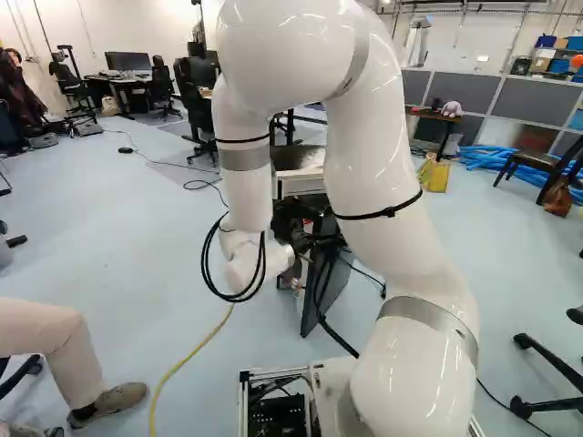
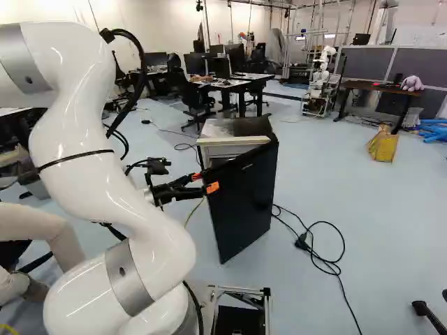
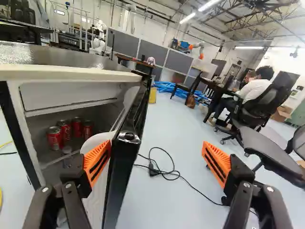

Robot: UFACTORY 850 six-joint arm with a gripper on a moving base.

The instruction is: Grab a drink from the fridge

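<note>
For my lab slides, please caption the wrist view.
Open gripper straddling the edge of the open fridge door, four red cans standing inside.

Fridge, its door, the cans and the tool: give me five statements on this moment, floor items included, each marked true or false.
1. The fridge has its door open. True.
2. The red cans stand on top of the fridge. False: they are inside it.
3. The tool is clamped shut on the door. False: its fingers stand wide apart, with the door's edge between them, nearer one finger.
4. A black plug lies on the floor by the fridge. True.
5. The yellow bag hangs from the fridge door. False: it stands on the floor, away from the fridge.
</note>
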